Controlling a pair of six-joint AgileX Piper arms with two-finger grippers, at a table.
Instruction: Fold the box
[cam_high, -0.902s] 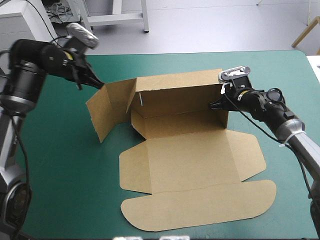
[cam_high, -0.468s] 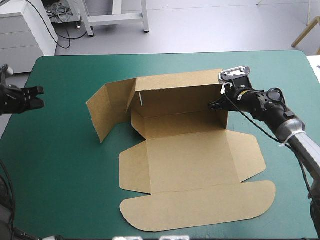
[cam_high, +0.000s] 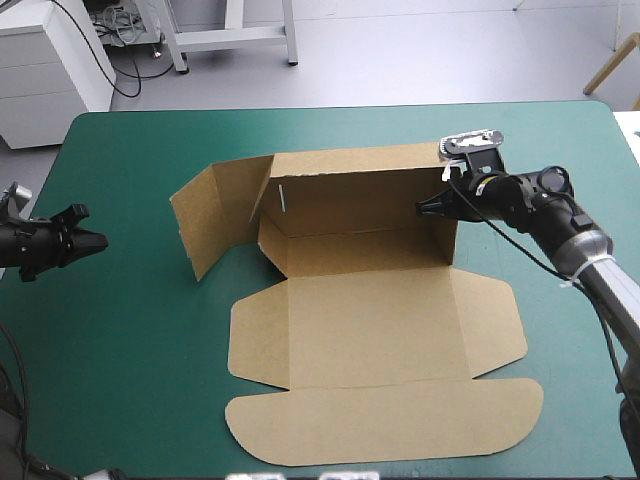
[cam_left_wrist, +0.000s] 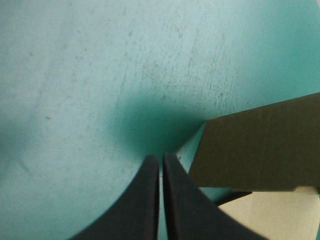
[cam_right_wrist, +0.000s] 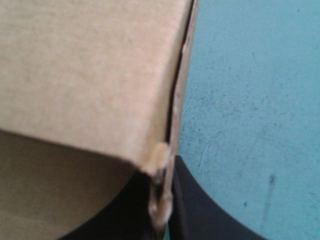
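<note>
The brown box (cam_high: 370, 310) lies mostly flat mid-table, its lid (cam_high: 385, 420) spread toward the front edge. Its back wall (cam_high: 350, 195) stands raised, and a side flap (cam_high: 215, 220) stands upright, swung outward at the left end. My right gripper (cam_high: 422, 208) is shut on the right end of that raised wall. In the right wrist view the board's edge (cam_right_wrist: 172, 100) runs down between the black fingers (cam_right_wrist: 192, 205). My left gripper (cam_high: 95, 242) hovers near the table's left edge, well clear of the flap, shut and holding nothing (cam_left_wrist: 161, 157). The flap's corner (cam_left_wrist: 260, 145) shows ahead of it.
The teal-green cover (cam_high: 120, 330) spreads wide to the left of the box and along the far edge (cam_high: 330, 125). The lid's rounded end lies close to the table's front edge.
My left arm let go near the standing side flap and drew back to the table's left edge. The flat panels slid slightly left. The right gripper kept its hold.
</note>
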